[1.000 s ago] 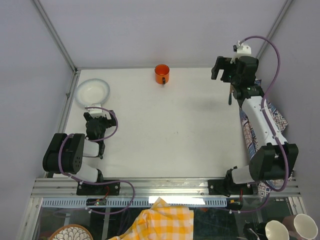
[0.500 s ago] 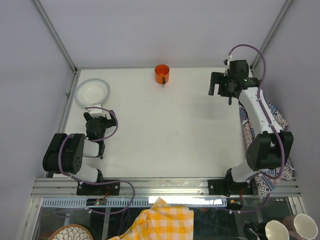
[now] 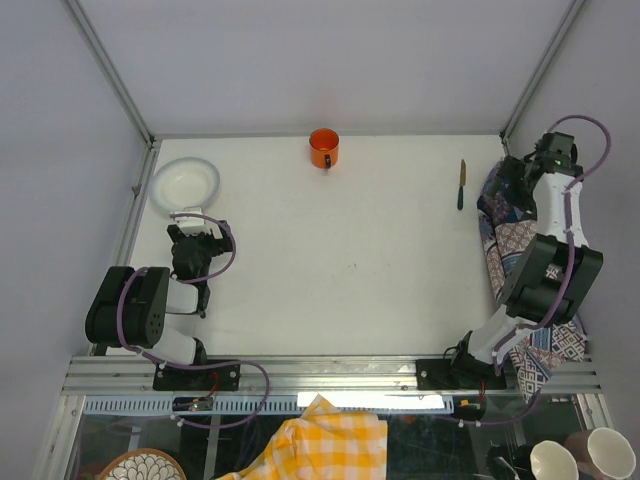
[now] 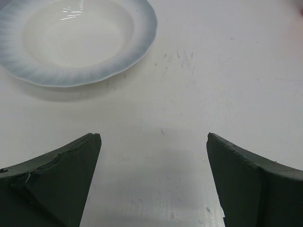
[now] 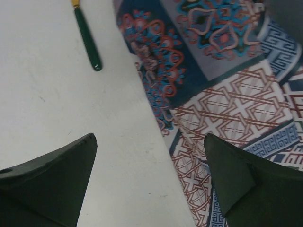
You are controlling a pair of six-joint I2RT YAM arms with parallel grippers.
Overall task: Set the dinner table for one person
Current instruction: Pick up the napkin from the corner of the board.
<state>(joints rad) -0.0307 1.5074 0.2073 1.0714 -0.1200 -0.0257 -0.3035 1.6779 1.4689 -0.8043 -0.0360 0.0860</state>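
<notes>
table (image 3: 350, 250): plain white matte top, edged by metal rails (image 3: 330, 372); it fills the area ahead of both arm bases.
plate (image 4: 75, 42): white, deep, with a pale blue rim; upright at the far left corner of the table.
mug (image 3: 323, 148): orange; upright at the middle of the far edge, well apart from the plate.
green-handled utensil (image 5: 87, 40): lies flat on the table near the far right, lengthwise front to back and just beside the cloth edge without touching it. A yellow blade sits above the handle. It is a knife.
patterned cloth (image 5: 222, 85): blue, purple and red tile print; spread along the right edge of the table.
left gripper (image 4: 154, 137): released, fingers spread wide with nothing between them. It sits low over bare table, pointing at the plate, which is near but not touched.
right gripper (image 5: 150, 137): released, fingers spread wide and empty. It hangs at the far right over the border of cloth and table, with the utensil ahead to its left.
checked cloth (image 3: 320, 440): yellow and white; below the near rail, off the table.
cups (image 3: 550, 462): pale; at the bottom right, off the table.
</notes>
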